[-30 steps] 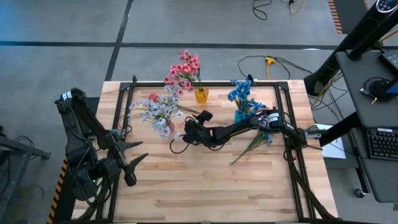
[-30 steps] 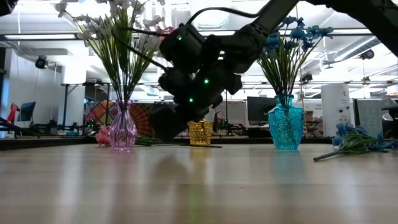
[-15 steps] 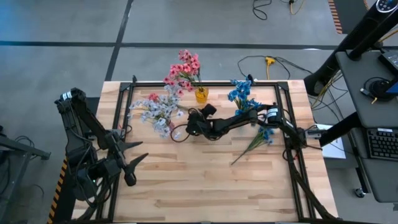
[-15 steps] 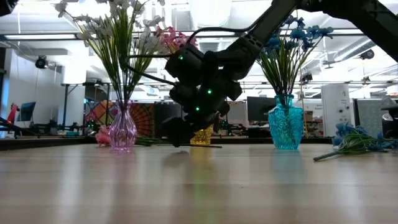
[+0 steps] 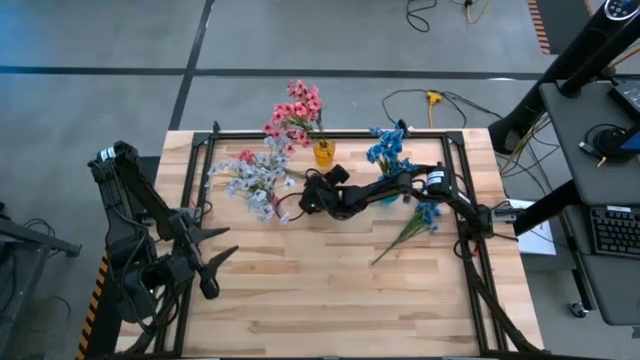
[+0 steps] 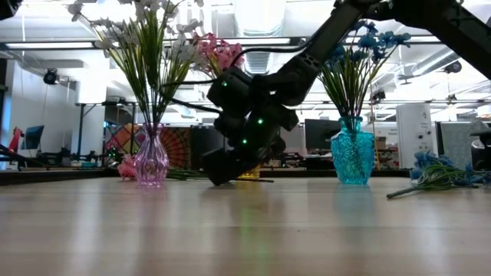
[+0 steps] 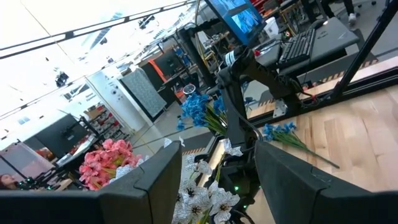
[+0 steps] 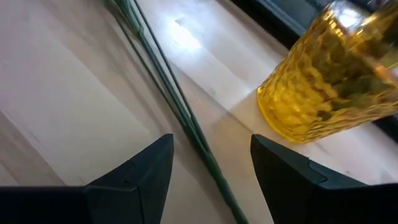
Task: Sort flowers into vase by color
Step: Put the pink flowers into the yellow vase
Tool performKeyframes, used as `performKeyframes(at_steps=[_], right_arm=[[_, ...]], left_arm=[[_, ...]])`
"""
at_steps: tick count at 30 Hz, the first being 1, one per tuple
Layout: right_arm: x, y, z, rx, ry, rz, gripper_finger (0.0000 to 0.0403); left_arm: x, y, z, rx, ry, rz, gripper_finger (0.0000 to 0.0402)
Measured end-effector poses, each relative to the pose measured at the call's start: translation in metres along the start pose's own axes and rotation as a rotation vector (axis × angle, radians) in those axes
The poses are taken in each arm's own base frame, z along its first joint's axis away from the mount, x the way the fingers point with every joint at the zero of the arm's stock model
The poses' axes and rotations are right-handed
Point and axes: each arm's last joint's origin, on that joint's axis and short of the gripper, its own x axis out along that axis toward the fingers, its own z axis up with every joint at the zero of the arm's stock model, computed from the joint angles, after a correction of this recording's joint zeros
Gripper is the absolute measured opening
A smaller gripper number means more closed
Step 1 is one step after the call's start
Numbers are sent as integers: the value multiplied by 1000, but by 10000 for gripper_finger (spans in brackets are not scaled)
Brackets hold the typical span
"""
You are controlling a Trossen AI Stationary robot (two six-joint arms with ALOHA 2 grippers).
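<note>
Right tool (image 8: 211,165), fingers spread, straddles a green stem (image 8: 163,81) beside yellow vase (image 8: 329,74)

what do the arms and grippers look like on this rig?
Both arms are dark, near-black jointed links. The right gripper sits on a bulky wrist lit by small green LEDs, with a black cable looping beside it. The left gripper ends in two tapered, pointed black fingers.

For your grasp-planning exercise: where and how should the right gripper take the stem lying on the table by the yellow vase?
Grip the bare stem mid-length, from above, right gripper open astride it. It lies flat and thin beside the yellow vase, so close across it, clear of the glass.
</note>
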Motion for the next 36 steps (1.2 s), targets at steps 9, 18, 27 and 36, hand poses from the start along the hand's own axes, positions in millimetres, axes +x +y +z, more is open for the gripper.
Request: performKeyframes(at_steps=[9,18,27,36], right_arm=[[5,-1,-3,37,20,20,172],[7,-3,-7,21,65,39,83],[4,-5,-8,8,116,75,14],[-17,-6,-3,-24,156,99,14]], left_arm=[[0,0,0,1,0,0,187],[0,0,0,1,0,-3,187],[0,0,0,1,0,-4,187],[0,0,0,2,0,-4,187]])
